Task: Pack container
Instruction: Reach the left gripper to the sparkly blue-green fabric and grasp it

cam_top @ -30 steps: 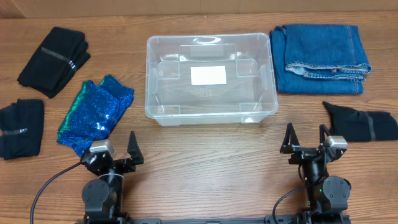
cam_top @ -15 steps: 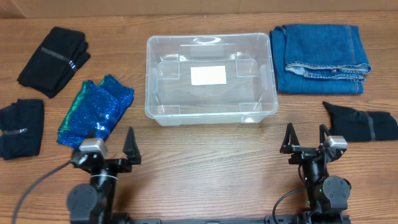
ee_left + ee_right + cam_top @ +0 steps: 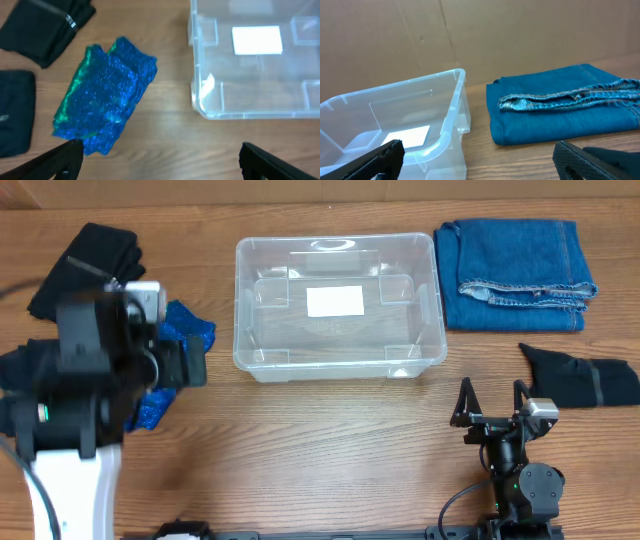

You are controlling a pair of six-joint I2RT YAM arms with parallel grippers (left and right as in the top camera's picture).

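The wooden table (image 3: 330, 440) carries everything. The container (image 3: 300, 330) is the biggest thing on it: a clear rectangular plastic tub that stands upright in the middle of the far half of the table, with nothing inside.

Right of the container, near it but not touching, lies a pair of folded blue jeans (image 3: 515, 265). Left of the container, near its left wall, lies a crumpled blue sequin cloth (image 3: 105, 107) with green edges. In the overhead view the left arm (image 3: 85, 380) covers most of this cloth.

There are 3 folded black garments. The first black garment (image 3: 45, 25) lies far to the left of the container, beyond the sequin cloth. The second black garment (image 3: 15, 115) lies also far left, nearer to the robot. The third black garment (image 3: 585, 375) lies right of the container, nearer to the robot than the jeans.

The left gripper (image 3: 161, 159) hangs high above the table, over the place between the sequin cloth and the container's left near corner. Its 2 fingers are spread wide and grip nothing.

The right gripper (image 3: 492, 395) hovers well above the table, on the robot's side of the container's right near corner and well apart from it. Its fingers are also spread wide and are empty.

A white label (image 3: 335, 301) sits on the container's bottom.
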